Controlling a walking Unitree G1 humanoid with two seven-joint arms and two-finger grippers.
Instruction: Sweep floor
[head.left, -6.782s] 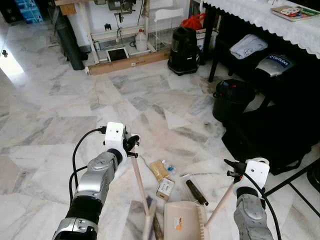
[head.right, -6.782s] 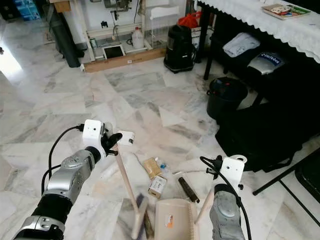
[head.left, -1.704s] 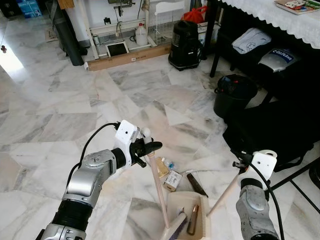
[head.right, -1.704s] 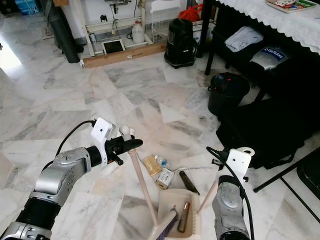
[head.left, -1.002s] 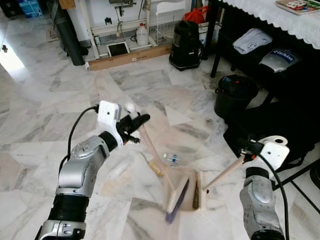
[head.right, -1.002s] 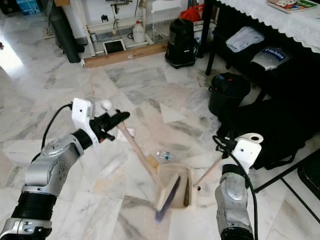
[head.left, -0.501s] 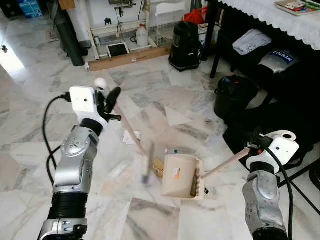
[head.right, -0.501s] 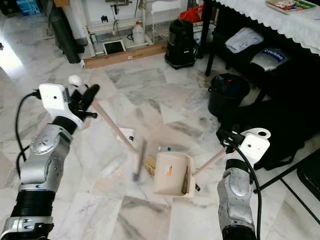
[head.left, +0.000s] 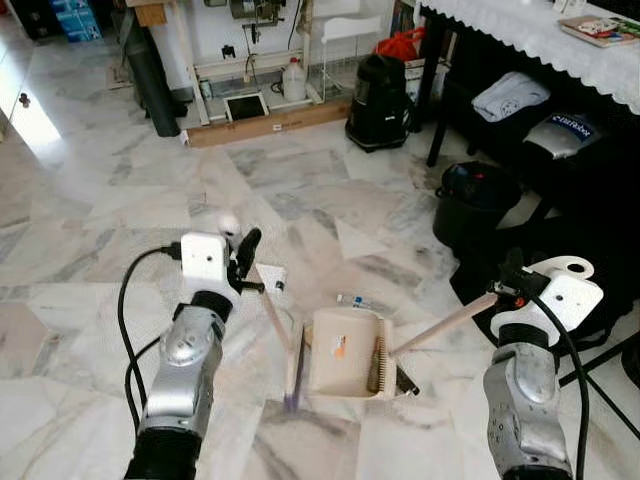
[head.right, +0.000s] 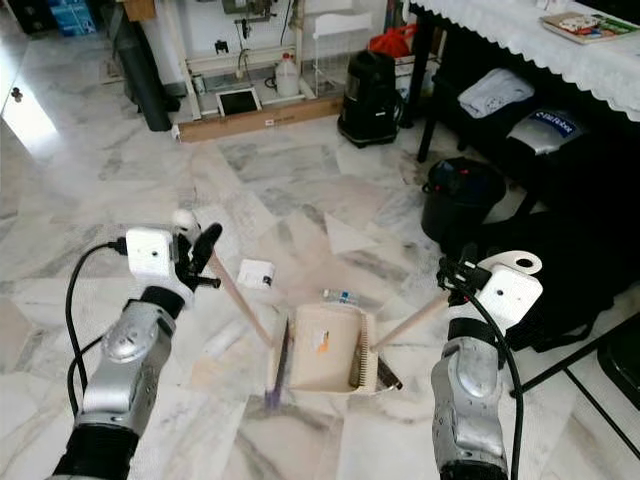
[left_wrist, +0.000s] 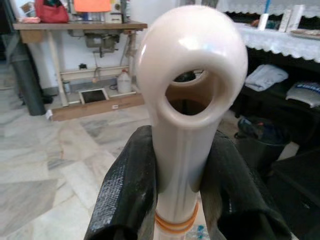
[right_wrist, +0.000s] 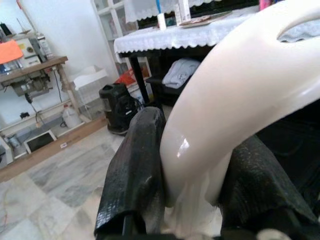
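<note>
- Left gripper (head.left: 243, 262), mid-left of the frame, is clamped on the broom (head.left: 272, 318) handle near its looped end; I see both fingers (left_wrist: 124, 192) pressing the cream shaft.
- Right gripper (head.left: 508, 290), at right, is closed the same way on the dustpan (head.left: 345, 352) handle.
- Broom head sits low centre, just beside the tilted pan.
- I judge both tools light, stiff and slick plastic, so gripping high lets the heads swing.
- Both are cream; the pan has a comb edge.
</note>
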